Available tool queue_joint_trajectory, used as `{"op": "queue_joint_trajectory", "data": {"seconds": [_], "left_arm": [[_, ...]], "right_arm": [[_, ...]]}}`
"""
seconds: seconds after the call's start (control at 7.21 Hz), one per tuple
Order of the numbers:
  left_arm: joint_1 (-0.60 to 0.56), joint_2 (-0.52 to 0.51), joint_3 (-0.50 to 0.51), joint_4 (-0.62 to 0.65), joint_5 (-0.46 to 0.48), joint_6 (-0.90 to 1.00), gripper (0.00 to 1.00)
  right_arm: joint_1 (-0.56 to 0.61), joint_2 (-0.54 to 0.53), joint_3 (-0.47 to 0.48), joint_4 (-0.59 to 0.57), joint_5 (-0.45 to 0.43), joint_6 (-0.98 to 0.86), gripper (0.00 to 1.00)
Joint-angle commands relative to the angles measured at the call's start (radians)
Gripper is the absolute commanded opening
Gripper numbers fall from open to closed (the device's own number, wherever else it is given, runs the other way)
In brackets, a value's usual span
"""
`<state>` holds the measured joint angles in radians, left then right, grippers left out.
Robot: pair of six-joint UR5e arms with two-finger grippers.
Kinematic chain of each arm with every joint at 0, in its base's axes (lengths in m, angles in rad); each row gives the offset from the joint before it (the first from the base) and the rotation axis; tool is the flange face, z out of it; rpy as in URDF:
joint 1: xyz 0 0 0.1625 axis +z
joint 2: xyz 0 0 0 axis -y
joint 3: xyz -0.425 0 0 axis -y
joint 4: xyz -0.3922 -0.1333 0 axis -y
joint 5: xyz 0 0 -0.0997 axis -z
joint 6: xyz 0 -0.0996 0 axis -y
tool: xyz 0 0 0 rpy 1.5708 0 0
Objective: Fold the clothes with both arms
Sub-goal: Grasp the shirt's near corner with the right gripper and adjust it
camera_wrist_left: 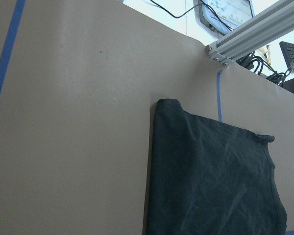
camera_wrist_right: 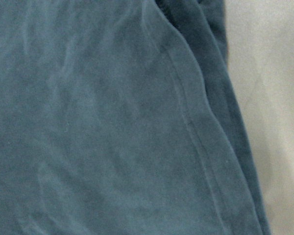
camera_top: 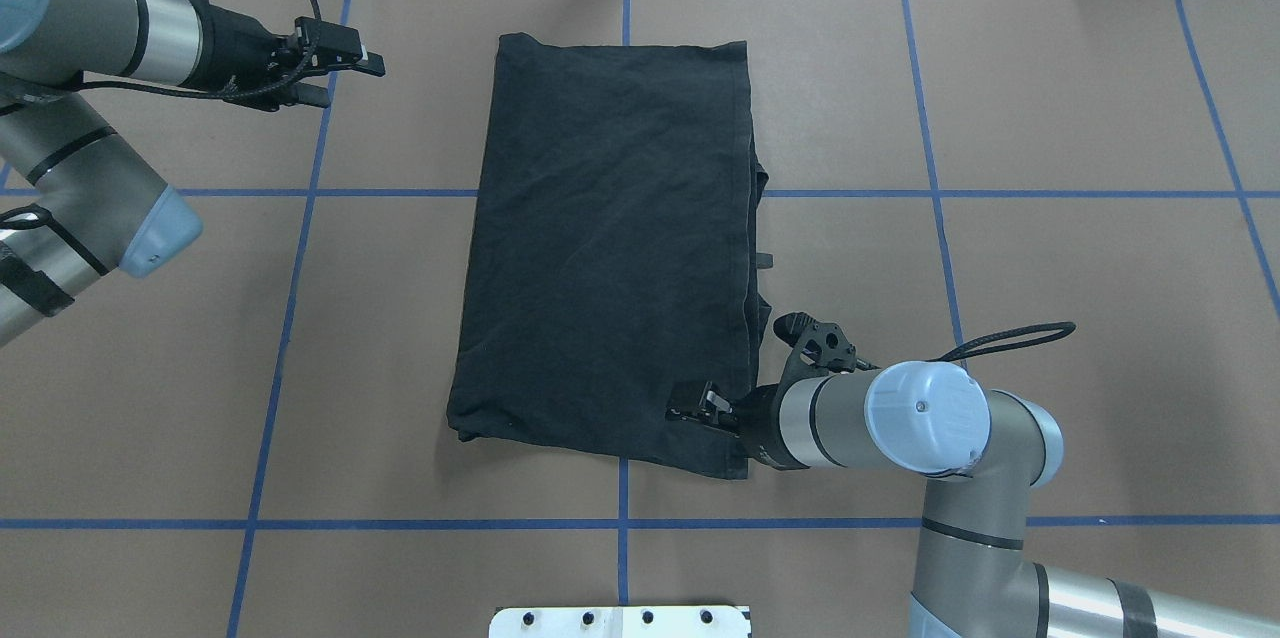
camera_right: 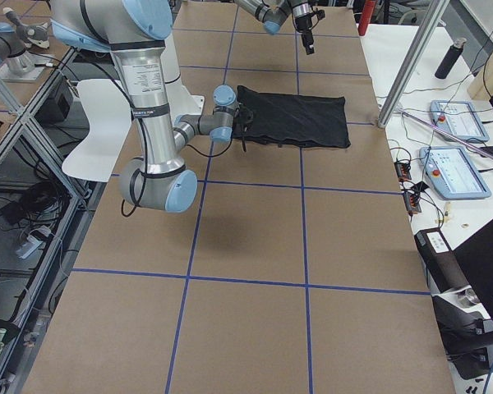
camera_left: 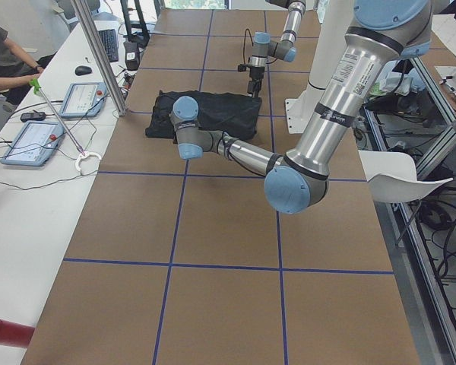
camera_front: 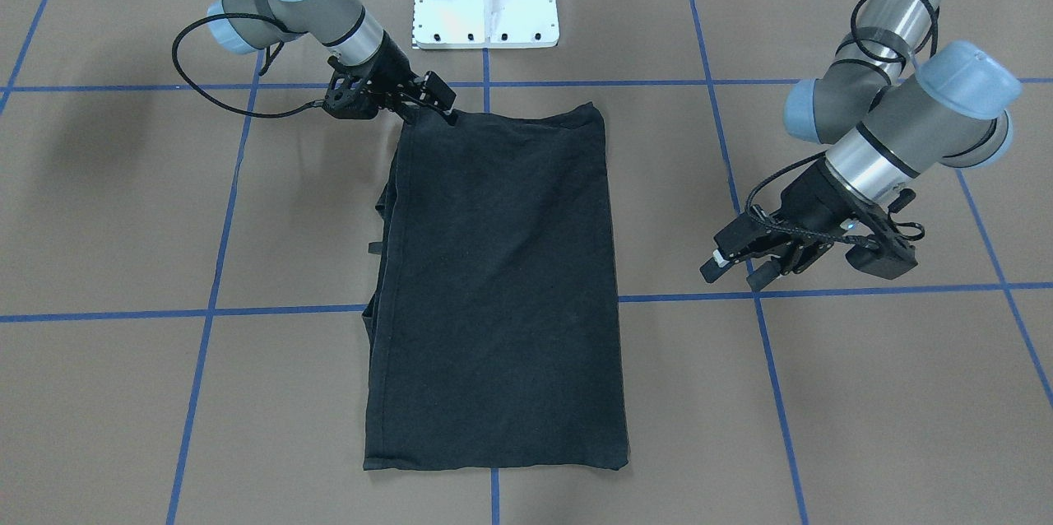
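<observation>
The black T-shirt [camera_front: 494,278] [camera_top: 610,248] lies folded into a long rectangle in the middle of the brown table, logo hidden. Sleeve edges stick out along its side toward the right arm. My right gripper [camera_front: 429,115] [camera_top: 695,410] is down at the shirt's corner nearest the robot, its fingers apart on the cloth. Cloth [camera_wrist_right: 112,122] fills the right wrist view, with no fingers in it. My left gripper [camera_front: 735,271] [camera_top: 350,83] hovers open and empty well off the shirt's other side, above bare table. The left wrist view looks across at the shirt [camera_wrist_left: 210,181].
The white bolted base plate [camera_front: 485,6] [camera_top: 620,623] sits at the robot's edge. Blue tape lines [camera_top: 300,188] grid the table. Control pendants [camera_left: 34,141] [camera_right: 456,172] and an aluminium post [camera_left: 99,53] stand on the operators' side, where a person's arm [camera_left: 4,76] rests.
</observation>
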<state>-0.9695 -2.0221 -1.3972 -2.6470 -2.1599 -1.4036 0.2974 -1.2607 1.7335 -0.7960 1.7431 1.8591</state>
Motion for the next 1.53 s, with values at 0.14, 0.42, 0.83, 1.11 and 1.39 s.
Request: {"op": "queue_joint_trajectory", "data": {"seconds": [0.14, 0.42, 0.83, 1.11, 1.39], "left_arm": [[0.000, 0.000, -0.002, 0.001, 0.000, 0.000, 1.00], [0.000, 0.000, -0.002, 0.001, 0.000, 0.000, 1.00], [0.000, 0.000, -0.002, 0.001, 0.002, 0.000, 1.00], [0.000, 0.000, 0.000, 0.001, 0.002, 0.000, 1.00], [0.000, 0.000, 0.000, 0.001, 0.002, 0.000, 1.00]], "right_arm": [[-0.009, 0.003, -0.023, 0.006, -0.004, 0.000, 0.99], [-0.007, 0.023, -0.023, 0.003, -0.004, 0.044, 0.75], [0.002, 0.038, -0.020, 0.006, -0.004, 0.063, 0.21], [0.003, 0.038, -0.025, 0.004, -0.004, 0.065, 0.21], [0.002, 0.038, -0.032, 0.006, -0.004, 0.065, 0.21]]}}
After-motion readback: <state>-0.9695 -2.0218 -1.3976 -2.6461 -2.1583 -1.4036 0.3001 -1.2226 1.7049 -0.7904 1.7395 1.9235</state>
